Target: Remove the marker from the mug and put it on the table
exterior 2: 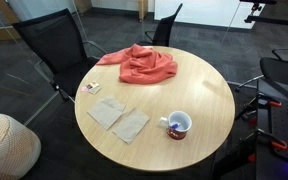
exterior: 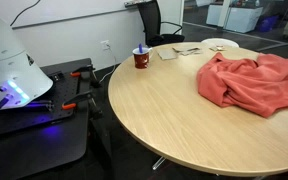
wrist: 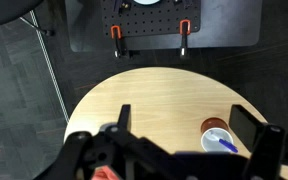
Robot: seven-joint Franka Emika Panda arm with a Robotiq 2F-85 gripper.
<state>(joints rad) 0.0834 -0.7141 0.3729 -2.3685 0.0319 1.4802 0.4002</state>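
Note:
The dark red-brown mug (exterior: pixel 141 60) with a pale inside stands upright near the edge of the round light-wood table (exterior: pixel 174 115). It shows in both exterior views (exterior 2: pixel 178 126) and in the wrist view (wrist: pixel 216 136). The blue marker (wrist: pixel 225 146) leans inside the mug, with its tip sticking above the rim (exterior: pixel 142 49). My gripper (wrist: pixel 184 125) is open and empty, high above the table. In the wrist view its two dark fingers frame the table (wrist: pixel 144 100), with the mug beside the right-hand finger. The gripper itself is out of sight in both exterior views.
A red-orange cloth (exterior: pixel 249 80) lies bunched on the table (exterior 2: pixel 144 65). Two flat paper napkins (exterior 2: pixel 119 118) and a small card (exterior 2: pixel 91 88) also lie there. Black chairs (exterior 2: pixel 59 45) stand around it. The black platform with orange clamps (wrist: pixel 149 30) carries the white robot base (exterior: pixel 4 55).

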